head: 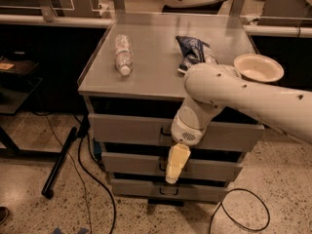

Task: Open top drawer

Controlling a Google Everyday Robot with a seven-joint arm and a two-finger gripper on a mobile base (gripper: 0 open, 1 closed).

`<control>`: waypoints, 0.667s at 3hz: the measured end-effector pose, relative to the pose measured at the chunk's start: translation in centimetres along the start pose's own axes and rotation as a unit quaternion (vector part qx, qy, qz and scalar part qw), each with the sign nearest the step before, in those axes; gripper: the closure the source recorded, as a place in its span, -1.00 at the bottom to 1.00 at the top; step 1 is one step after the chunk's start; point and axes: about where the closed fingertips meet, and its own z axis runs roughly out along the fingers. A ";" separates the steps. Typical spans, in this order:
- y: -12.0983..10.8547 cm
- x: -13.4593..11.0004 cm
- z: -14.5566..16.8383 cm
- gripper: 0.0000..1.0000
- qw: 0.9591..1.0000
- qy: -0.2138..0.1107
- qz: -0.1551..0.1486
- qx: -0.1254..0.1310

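End effector [171, 176] points down before the middle drawer [131, 163], below the top drawer [127, 129], its state impossible to tell

Floor [29, 135] of speckled terrazzo, dimly lit. Black cables [100, 189] trail across it beside a black slanted bar [61, 162]. Dark bench [17, 84] stands at left. Pale ledge [48, 19] runs along the rear.

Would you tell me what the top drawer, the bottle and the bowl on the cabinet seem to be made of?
The top drawer looks like painted grey metal: flat, matte, crisp edges. The bottle seems clear plastic, with a see-through body. The bowl looks like off-white paper or plastic, matte. The end effector hangs in front of the middle drawer.
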 end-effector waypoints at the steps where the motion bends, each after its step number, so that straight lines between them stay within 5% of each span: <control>1: -2.3 1.3 0.9 -1.00 1.000 0.007 0.014 -0.003; 2: -2.8 1.6 1.3 -1.00 1.000 0.009 0.018 -0.006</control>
